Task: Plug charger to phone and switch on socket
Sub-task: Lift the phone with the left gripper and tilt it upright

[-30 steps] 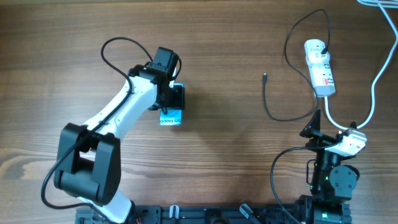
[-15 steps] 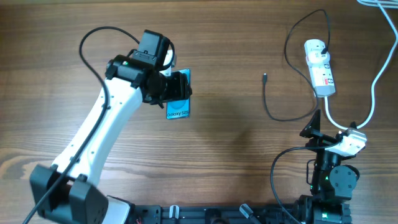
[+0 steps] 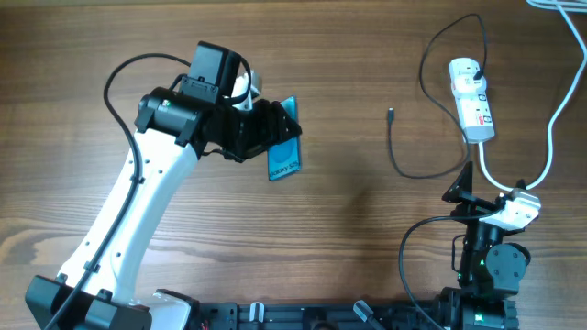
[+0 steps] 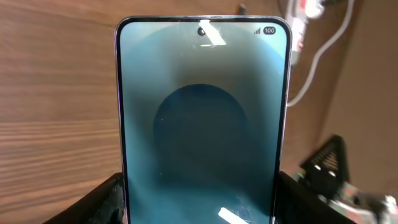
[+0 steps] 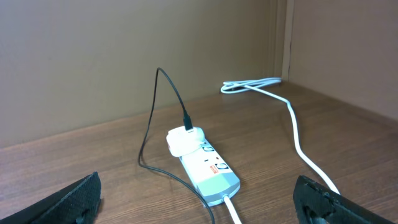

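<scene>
My left gripper (image 3: 266,128) is shut on the phone (image 3: 285,151), holding it tilted above the table left of centre. In the left wrist view the phone's cyan-blue screen (image 4: 203,118) fills the frame between the black fingers (image 4: 199,205). The charger is a thin black cable (image 3: 404,163) whose small plug tip (image 3: 390,115) lies on the table right of centre; its other end is plugged into the socket (image 3: 470,99), a white power strip at the far right. My right gripper (image 3: 463,188) is open and empty, near the strip (image 5: 205,167), fingers (image 5: 199,202) wide apart.
A thick white cord (image 3: 548,137) runs from the strip's near end and loops off the far right corner. It also shows in the right wrist view (image 5: 292,124). The table is brown wood (image 3: 348,229). A wall stands behind the strip (image 5: 124,56).
My left arm has lifted the phone and carried it to the right, tilting it. The right arm, charger and socket have not moved.
</scene>
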Controlling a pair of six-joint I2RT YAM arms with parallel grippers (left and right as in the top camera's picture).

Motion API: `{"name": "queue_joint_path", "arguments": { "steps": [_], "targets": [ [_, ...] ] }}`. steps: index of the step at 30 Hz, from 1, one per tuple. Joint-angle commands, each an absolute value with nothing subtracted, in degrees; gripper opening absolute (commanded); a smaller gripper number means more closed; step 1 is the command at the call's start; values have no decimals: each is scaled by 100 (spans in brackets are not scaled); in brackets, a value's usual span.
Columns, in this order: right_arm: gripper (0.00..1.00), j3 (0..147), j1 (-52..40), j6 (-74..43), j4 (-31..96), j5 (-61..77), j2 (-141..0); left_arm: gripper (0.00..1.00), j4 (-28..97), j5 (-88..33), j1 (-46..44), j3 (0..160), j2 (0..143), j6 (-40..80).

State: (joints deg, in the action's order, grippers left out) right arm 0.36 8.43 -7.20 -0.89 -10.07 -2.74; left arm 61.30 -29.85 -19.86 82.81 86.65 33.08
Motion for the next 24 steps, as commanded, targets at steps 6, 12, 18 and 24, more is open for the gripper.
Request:
{"name": "queue_joint_path", "arguments": {
  "steps": [6,12,18,24],
  "targets": [
    [100,30,864,-639,-121,-910,-281,34,6134,-5107,-1319,8440,8538,3994],
    [100,30,864,-639,-121,-910,-281,33,6090,-5140,-1059,8440,8538,4552],
    [100,30,864,-639,-121,-910,-281,33,6160,-5142,-1066,8438,8543,4707],
    [100,32,864,-639,-121,-910,-281,33,6160,-5166,-1066,8438,8545,4901]
  ]
}}
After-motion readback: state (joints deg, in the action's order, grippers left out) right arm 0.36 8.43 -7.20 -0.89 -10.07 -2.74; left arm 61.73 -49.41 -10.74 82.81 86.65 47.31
